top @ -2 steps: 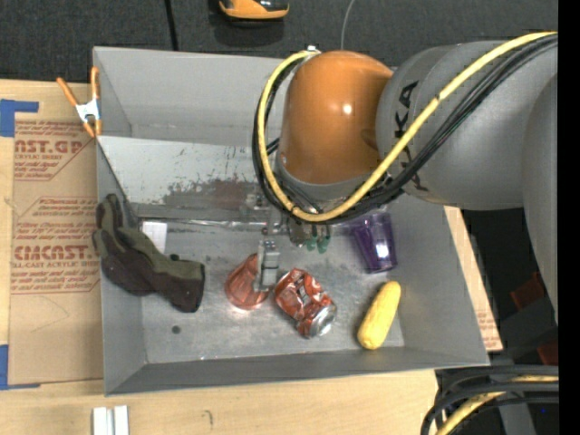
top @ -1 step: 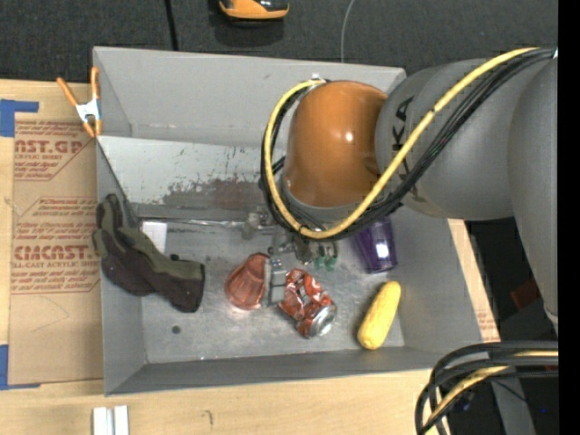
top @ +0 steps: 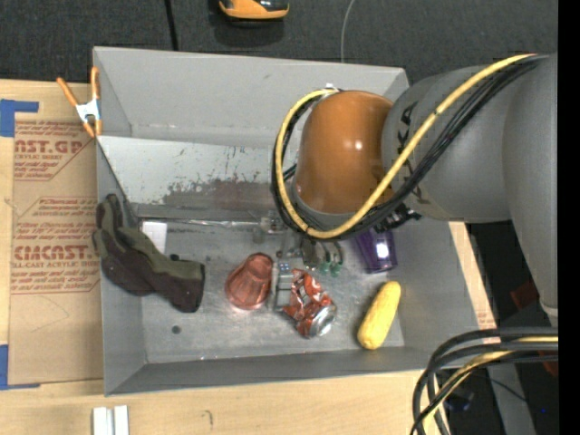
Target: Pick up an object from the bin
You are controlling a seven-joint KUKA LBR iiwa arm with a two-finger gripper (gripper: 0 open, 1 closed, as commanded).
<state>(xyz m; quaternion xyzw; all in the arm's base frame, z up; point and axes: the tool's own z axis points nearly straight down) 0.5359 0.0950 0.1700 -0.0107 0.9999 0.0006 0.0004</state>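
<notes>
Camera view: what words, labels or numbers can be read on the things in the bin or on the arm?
None can be read in full.
crushed red and silver can, middle of the bin floor: its print is too crumpled to read.
grey arm: black lettering beside the cables, partly covered, unreadable.
Other things in the bin: no text seen.

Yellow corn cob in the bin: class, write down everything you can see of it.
The yellow corn cob looks like a smooth, glossy plastic toy, whole and rounded at both ends. It lies on its side on the bin floor towards the right, slanting up to the right. The crushed red-and-silver can lies just left, apart from it; nothing rests on it.
</notes>
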